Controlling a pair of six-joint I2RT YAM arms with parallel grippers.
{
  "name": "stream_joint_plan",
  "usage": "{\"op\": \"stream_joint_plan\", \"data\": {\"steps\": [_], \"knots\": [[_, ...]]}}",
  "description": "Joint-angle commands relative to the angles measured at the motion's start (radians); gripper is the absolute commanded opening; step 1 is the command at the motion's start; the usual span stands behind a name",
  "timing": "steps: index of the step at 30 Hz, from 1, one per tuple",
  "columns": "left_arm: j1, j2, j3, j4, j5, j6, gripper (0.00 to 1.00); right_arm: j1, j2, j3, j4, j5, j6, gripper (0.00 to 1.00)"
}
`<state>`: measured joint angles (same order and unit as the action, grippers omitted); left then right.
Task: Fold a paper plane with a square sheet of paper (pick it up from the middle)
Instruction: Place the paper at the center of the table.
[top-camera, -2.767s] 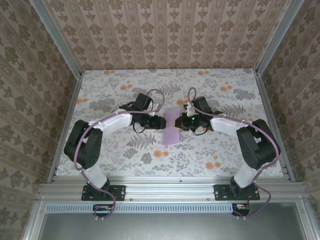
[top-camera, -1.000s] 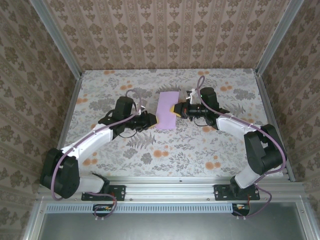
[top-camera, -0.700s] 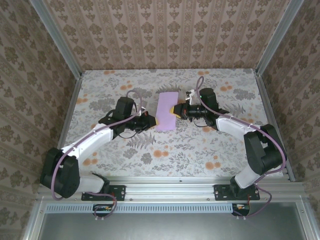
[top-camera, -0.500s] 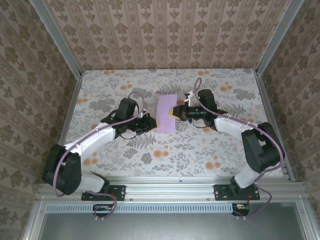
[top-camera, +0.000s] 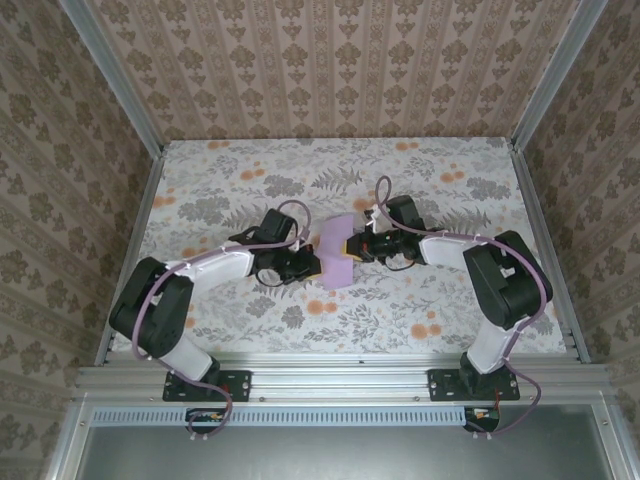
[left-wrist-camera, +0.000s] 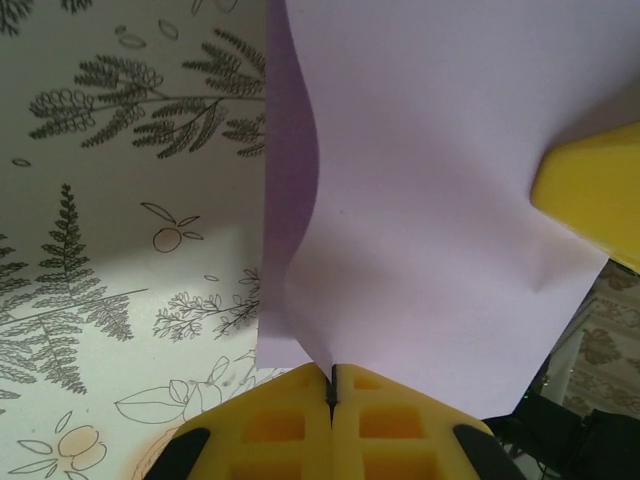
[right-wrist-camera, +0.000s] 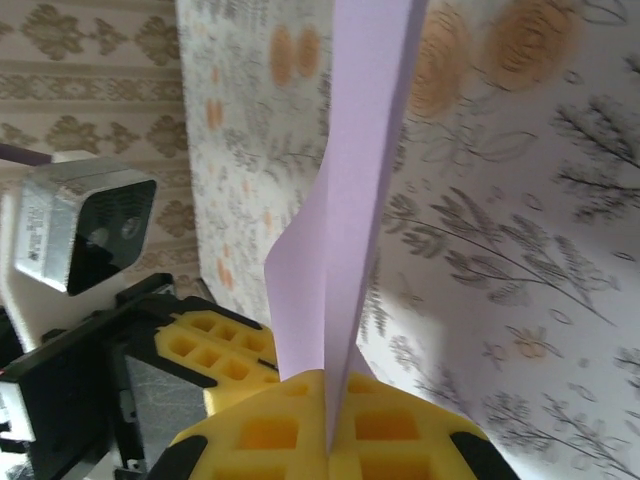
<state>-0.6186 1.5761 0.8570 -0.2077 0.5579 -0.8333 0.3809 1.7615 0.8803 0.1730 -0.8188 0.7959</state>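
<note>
The purple paper (top-camera: 337, 250) is held from two sides.
The left gripper (left-wrist-camera: 333, 385) is squeezed tight on one edge and the right gripper (right-wrist-camera: 328, 430) on the other, over the middle of the flowery table (top-camera: 200, 180). The paper bends. Its far end is cut off in both wrist views, but its folds are easy to see.

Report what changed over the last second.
The left pincer and right pincer pulled back toward the robot's side, carrying the paper with them. The left one has just shut on one edge of the paper. Unchanged: the right one stays shut on the opposite edge.
</note>
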Motion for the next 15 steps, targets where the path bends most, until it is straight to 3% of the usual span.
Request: {"op": "stream_joint_plan", "data": {"steps": [1, 9, 15], "knots": [[-0.014, 0.038, 0.001, 0.023, -0.021, 0.013, 0.01, 0.007, 0.035, 0.029, -0.107, 0.033, -0.098, 0.07], [-0.041, 0.118, 0.021, 0.069, -0.017, -0.012, 0.01, 0.006, 0.056, 0.056, -0.212, 0.089, -0.193, 0.10], [-0.055, 0.155, 0.044, 0.088, -0.010, -0.029, 0.04, 0.004, 0.048, 0.095, -0.321, 0.150, -0.267, 0.24]]}}
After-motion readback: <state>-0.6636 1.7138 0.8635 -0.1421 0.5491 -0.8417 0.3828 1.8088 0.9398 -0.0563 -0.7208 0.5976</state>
